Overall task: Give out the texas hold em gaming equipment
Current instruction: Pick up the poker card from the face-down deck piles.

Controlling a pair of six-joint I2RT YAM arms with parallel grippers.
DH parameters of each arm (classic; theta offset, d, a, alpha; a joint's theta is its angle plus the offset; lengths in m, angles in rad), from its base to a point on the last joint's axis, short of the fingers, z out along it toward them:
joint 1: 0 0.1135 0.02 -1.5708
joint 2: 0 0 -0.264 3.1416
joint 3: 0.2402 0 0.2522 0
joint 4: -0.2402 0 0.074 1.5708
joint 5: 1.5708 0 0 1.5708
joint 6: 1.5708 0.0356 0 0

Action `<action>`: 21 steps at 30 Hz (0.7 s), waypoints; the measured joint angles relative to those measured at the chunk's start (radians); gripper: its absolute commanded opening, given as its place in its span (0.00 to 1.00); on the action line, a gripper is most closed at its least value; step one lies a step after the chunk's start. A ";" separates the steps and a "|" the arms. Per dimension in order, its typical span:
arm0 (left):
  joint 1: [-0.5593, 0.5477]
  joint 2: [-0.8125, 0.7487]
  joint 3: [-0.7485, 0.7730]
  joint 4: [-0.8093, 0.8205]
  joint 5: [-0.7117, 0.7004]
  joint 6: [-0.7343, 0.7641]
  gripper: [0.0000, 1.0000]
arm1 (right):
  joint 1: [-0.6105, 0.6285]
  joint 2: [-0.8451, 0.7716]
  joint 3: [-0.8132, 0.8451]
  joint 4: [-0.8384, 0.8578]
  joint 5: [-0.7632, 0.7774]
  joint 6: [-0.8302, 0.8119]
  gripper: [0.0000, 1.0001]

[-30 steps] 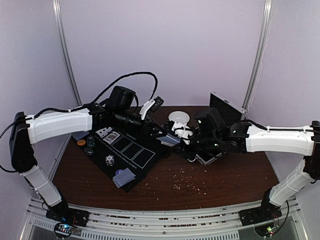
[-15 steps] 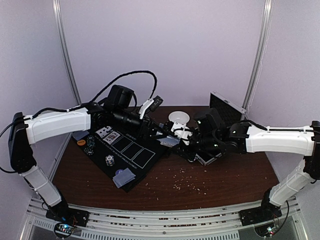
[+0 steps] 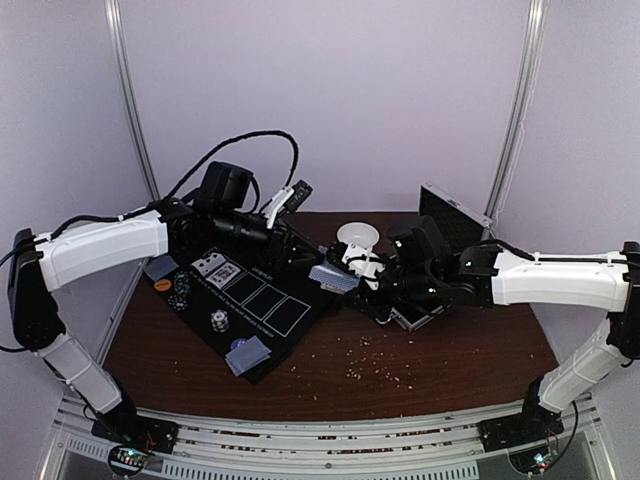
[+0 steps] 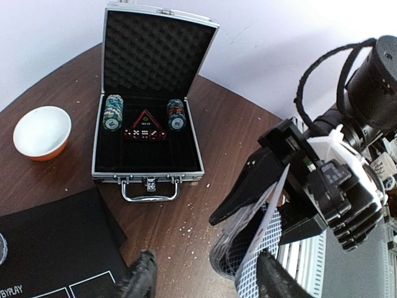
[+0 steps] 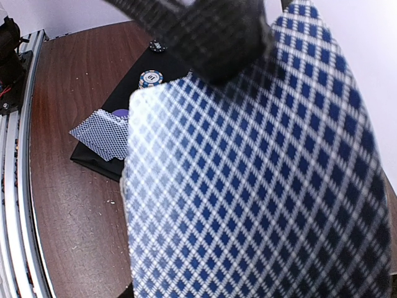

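Right claw is clenched on the deck of cards, holding it up in the air just past the far corner of the black mat. Left claw is open with nothing in it, near the deck. Some cards and chips lie on the mat. I think dealing is under way. Next, the open claw must pinch just one card and not pull the whole deck loose.
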State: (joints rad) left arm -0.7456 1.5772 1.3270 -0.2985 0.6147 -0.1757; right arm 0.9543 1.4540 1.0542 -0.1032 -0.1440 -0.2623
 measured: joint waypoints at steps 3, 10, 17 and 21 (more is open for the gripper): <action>0.010 -0.013 -0.006 0.000 0.000 0.003 0.38 | 0.000 0.000 0.000 0.000 0.000 0.000 0.39; 0.010 -0.006 -0.016 -0.001 0.071 0.005 0.39 | 0.000 0.000 0.000 0.000 0.000 0.000 0.39; 0.010 -0.001 -0.029 0.000 0.116 0.007 0.09 | 0.000 0.000 0.000 0.000 0.000 0.000 0.39; 0.010 -0.001 -0.029 -0.001 0.129 0.018 0.00 | 0.000 0.000 0.000 0.000 0.000 0.001 0.39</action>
State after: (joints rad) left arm -0.7361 1.5764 1.2976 -0.2993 0.7441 -0.1581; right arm 0.9543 1.4540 1.0542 -0.1032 -0.1440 -0.2615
